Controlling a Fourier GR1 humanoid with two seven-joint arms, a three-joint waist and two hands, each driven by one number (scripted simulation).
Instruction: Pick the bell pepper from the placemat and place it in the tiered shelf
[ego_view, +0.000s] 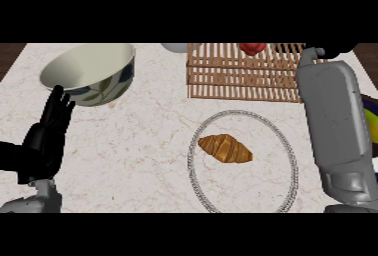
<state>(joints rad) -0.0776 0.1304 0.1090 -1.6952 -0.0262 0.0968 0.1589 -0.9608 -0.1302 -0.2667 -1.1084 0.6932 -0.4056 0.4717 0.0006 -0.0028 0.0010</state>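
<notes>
My right hand (334, 49) is barely in view at the far end of the grey forearm (336, 125), just a dark scrap at the top edge, so I can't tell whether it's released or clenched. Just to its left sits the red bell pepper (252, 48), resting on the slatted tiered shelf (236, 75), apart from the hand as far as I can see. Nearer me from the hand lies the round placemat (284, 145), carrying only a croissant (225, 148). My worry: pulling the forearm back could clip the shelf's edge, or the pepper could roll off the slats. Far across, my left hand (44, 135) rests released, fingers up, beside the bowl (88, 70).
</notes>
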